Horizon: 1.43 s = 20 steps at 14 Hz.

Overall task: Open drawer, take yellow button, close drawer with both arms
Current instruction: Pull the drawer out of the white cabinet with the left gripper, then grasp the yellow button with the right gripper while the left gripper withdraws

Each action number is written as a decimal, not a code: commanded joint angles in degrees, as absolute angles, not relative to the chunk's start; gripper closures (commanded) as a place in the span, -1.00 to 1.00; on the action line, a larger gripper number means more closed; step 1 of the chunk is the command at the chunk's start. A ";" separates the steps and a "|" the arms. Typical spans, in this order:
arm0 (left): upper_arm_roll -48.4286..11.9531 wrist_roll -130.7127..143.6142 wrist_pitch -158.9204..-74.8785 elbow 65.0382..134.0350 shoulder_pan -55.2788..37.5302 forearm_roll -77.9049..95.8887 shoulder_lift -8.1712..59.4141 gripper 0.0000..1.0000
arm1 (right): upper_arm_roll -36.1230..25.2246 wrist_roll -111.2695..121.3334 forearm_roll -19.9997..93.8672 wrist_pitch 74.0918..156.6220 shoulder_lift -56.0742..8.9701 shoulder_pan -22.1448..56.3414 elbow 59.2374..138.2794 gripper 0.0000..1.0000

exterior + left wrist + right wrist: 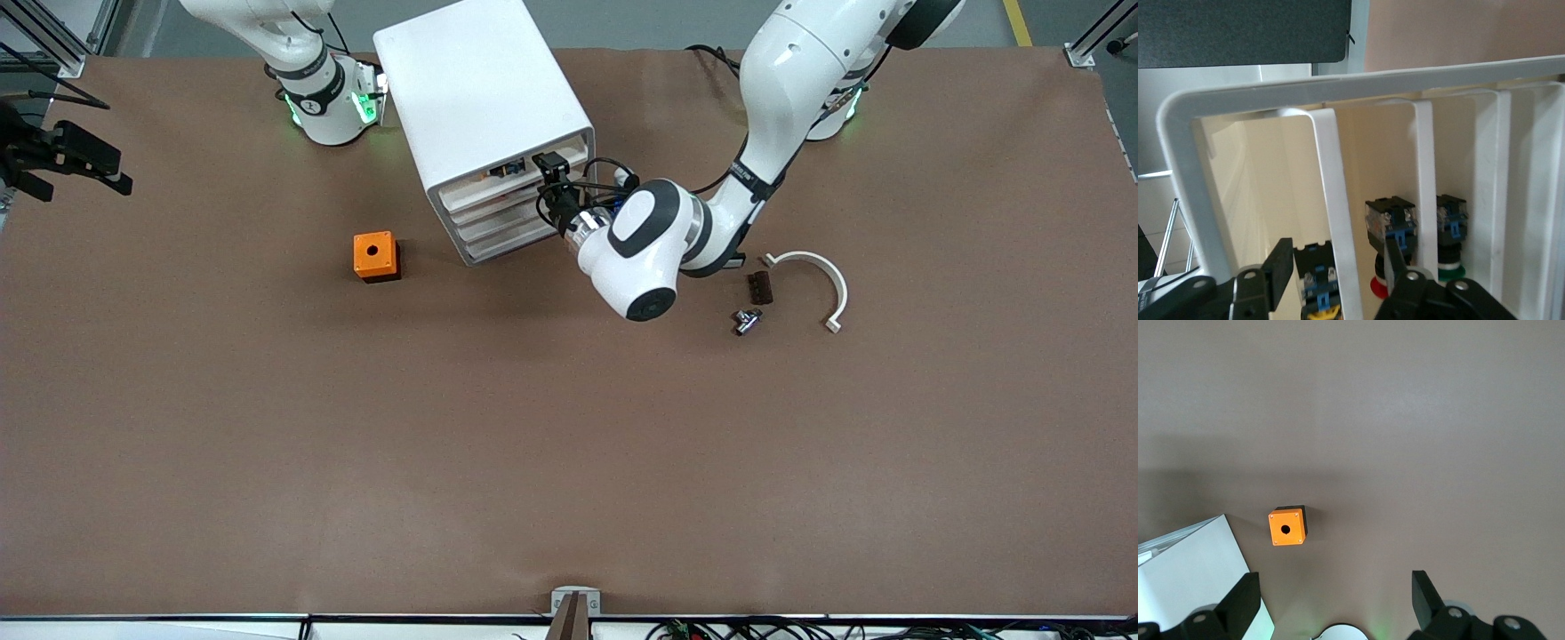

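The white cabinet (484, 107) stands near the robots' bases. Its top drawer (520, 173) is still shut, and the cabinet's frame and drawer fronts fill the left wrist view. My left gripper (549, 173) is partly open and closing at the top drawer's front edge. Its fingers (1278, 267) straddle the drawer's front wall, just in front of the button (1315, 283), which has a black body, a blue part and an orange-yellow cap. They do not touch the button. My right gripper (1335, 600) is open and empty, held high over the table by the right arm's base, and it is seen at the left edge of the front view.
A red-capped button (1388, 233) and a green-capped one (1451, 233) sit in the neighbouring compartments. An orange cube with a hole (375, 256) (1286, 527) lies beside the cabinet. A white curved bracket (818, 276), a dark block (759, 287) and a small metal part (747, 320) lie toward the left arm's end.
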State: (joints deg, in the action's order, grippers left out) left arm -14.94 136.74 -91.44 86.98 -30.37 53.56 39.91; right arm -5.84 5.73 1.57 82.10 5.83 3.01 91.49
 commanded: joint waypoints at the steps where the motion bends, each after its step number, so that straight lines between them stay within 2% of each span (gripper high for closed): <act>1: -14.85 137.55 -90.62 85.78 -31.02 54.58 41.04 0.59 | -5.89 6.94 2.29 82.36 5.72 2.55 91.59 -1.00; 2: -14.85 137.46 -90.62 85.78 -30.94 54.58 41.13 0.91 | -5.89 7.12 1.42 82.35 4.58 3.07 91.50 -1.00; 3: -14.77 137.37 -90.62 85.69 -30.94 54.49 41.13 1.00 | -5.89 6.60 1.23 82.27 2.31 3.08 91.32 -1.00; 6: -14.15 137.11 -90.53 85.34 -29.28 53.44 40.87 1.00 | -6.15 7.03 2.11 82.79 -7.26 2.11 89.40 -1.00; 9: -14.06 136.85 -90.44 82.63 -24.63 52.82 41.13 1.00 | -6.33 12.09 -0.87 84.02 -11.94 -0.25 86.06 -1.00; 12: -14.06 135.97 -90.79 78.67 -20.58 53.00 42.62 1.00 | -6.33 7.95 3.23 83.85 -11.69 -0.27 85.69 -1.00; 14: -14.06 135.18 -90.97 76.65 -18.38 53.17 43.85 1.00 | -5.46 -7.74 7.19 83.50 -11.08 1.13 85.78 -1.00; 15: -14.06 134.48 -90.97 76.29 -17.33 53.26 43.94 1.00 | -4.93 -15.04 7.38 83.67 -10.73 4.10 85.87 -1.00; 16: -14.06 133.52 -91.05 76.29 -16.88 53.35 43.95 0.92 | -4.92 -21.56 7.38 84.11 -10.37 7.09 85.96 -1.00; 17: -14.06 132.55 -91.05 76.29 -16.79 53.35 43.95 0.55 | -4.83 -29.80 7.47 84.46 -10.20 10.60 85.96 -1.00; 18: -14.06 132.02 -90.97 76.38 -16.79 53.35 43.95 0.01 | -4.75 -38.50 7.38 85.51 -9.67 15.25 86.65 -1.00; 19: -14.06 131.32 -91.05 76.38 -16.53 53.35 43.95 -0.68 | -4.75 -45.98 7.38 87.26 -9.32 19.64 87.79 -1.00; 20: -14.06 130.61 -91.05 76.38 -16.26 53.26 43.95 -1.00 | -4.75 -54.06 7.38 89.54 -9.23 24.04 89.02 -1.00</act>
State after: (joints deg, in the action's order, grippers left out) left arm -13.59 132.11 -91.36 77.79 -16.90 52.91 43.59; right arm -4.20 -39.88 7.45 86.47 -10.72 16.68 86.17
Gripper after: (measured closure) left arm 0.608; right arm 0.000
